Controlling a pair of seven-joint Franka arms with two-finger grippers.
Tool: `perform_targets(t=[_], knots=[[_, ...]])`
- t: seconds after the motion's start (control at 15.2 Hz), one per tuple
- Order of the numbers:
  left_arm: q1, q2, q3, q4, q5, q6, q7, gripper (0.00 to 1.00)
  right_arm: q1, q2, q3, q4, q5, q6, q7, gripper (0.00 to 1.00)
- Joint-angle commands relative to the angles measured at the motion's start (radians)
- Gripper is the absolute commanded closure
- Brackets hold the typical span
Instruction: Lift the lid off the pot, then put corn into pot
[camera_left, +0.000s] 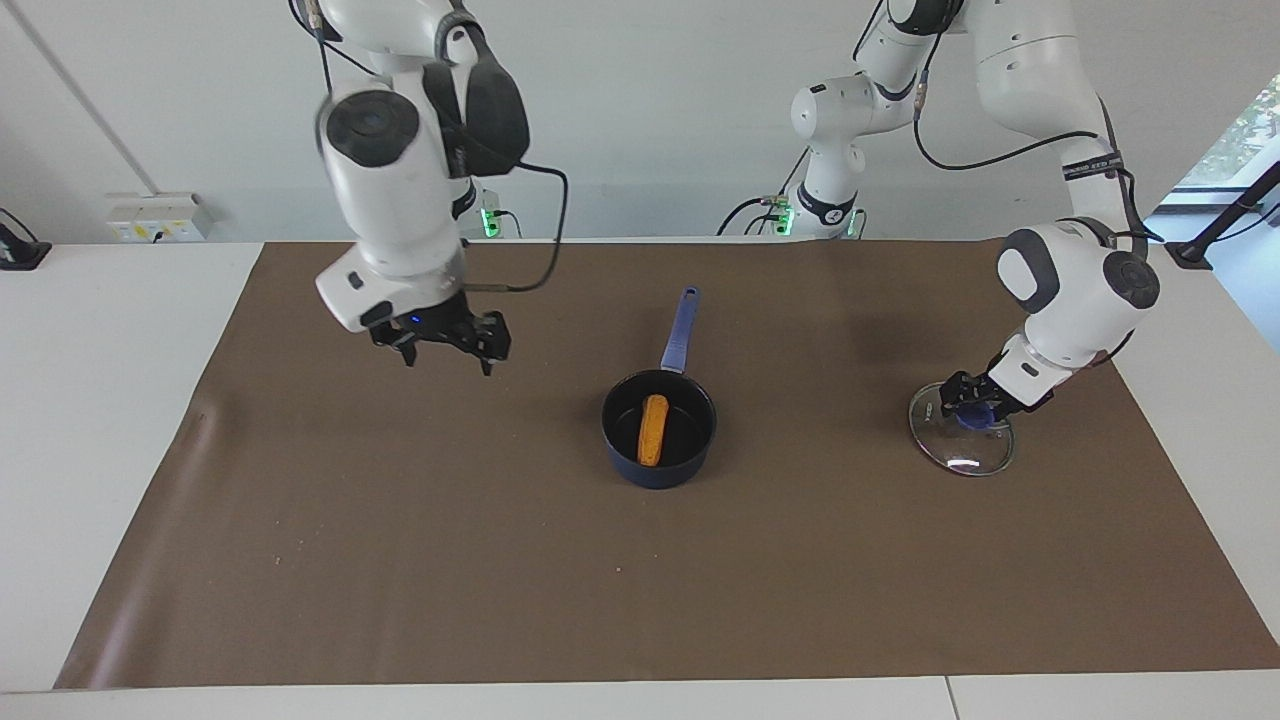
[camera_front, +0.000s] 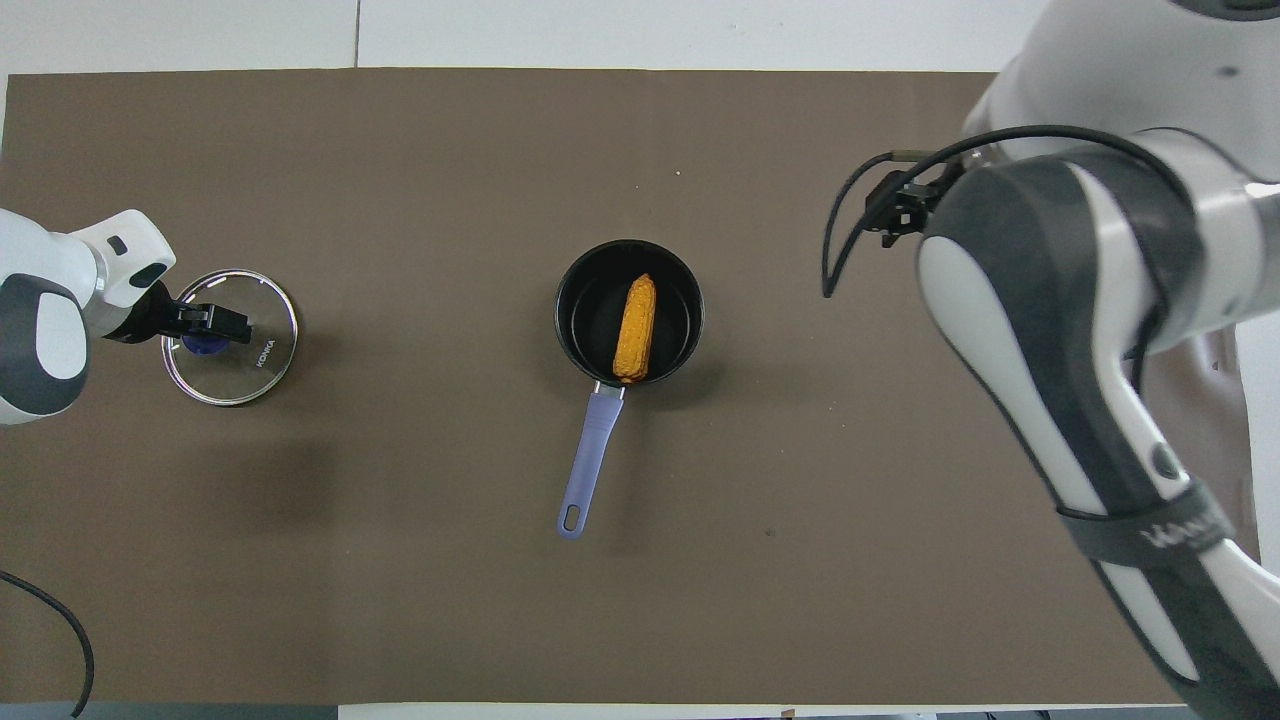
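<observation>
At mid-table, the pot (camera_left: 659, 428) is sitting uncovered with the corn (camera_left: 652, 429) lying inside it, its handle pointing toward the robots, so both steps appear done. Toward the left arm's end, the lid (camera_left: 962, 437) is resting flat on the brown mat (camera_left: 640, 600), well apart from the pot and inside the mat's edge; the left gripper (camera_left: 972, 407) is sitting at its knob, whether clamped or released I cannot tell. Over bare mat toward the right arm's end, the right gripper (camera_left: 445, 345) is hanging raised with fingers spread and empty, leaving wide room around the pot.
</observation>
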Motion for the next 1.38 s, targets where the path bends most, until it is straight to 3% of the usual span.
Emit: perform_targets(t=[0.0, 0.26, 0.59, 0.79, 0.92, 1.11, 1.31], knots=[[-0.029, -0.04, -0.002, 0.119, 0.016, -0.174, -0.038, 0.0, -0.11, -0.115, 0.017, -0.078, -0.002, -0.064, -0.142, 0.0], [-0.098, -0.051, 0.001, 0.373, 0.049, -0.469, -0.21, 0.0, -0.161, -0.248, 0.014, -0.298, -0.003, -0.038, -0.242, 0.0], [-0.123, -0.221, -0.005, 0.35, 0.076, -0.626, -0.281, 0.0, -0.18, -0.261, -0.015, -0.324, 0.007, 0.042, -0.281, 0.0], [-0.149, -0.319, 0.004, 0.228, 0.074, -0.638, -0.275, 0.0, -0.187, -0.259, -0.023, -0.329, 0.02, 0.043, -0.282, 0.0], [-0.204, -0.336, 0.04, 0.18, 0.076, -0.594, -0.272, 0.0, -0.192, -0.241, -0.027, -0.304, 0.041, 0.025, -0.285, 0.0], [-0.201, -0.318, 0.044, 0.244, 0.074, -0.597, -0.277, 0.0, -0.204, -0.236, -0.027, -0.297, 0.029, 0.025, -0.302, 0.0], [-0.203, -0.286, 0.042, 0.339, 0.068, -0.693, -0.277, 0.0, -0.219, -0.23, -0.023, -0.287, 0.038, 0.011, -0.314, 0.0]])
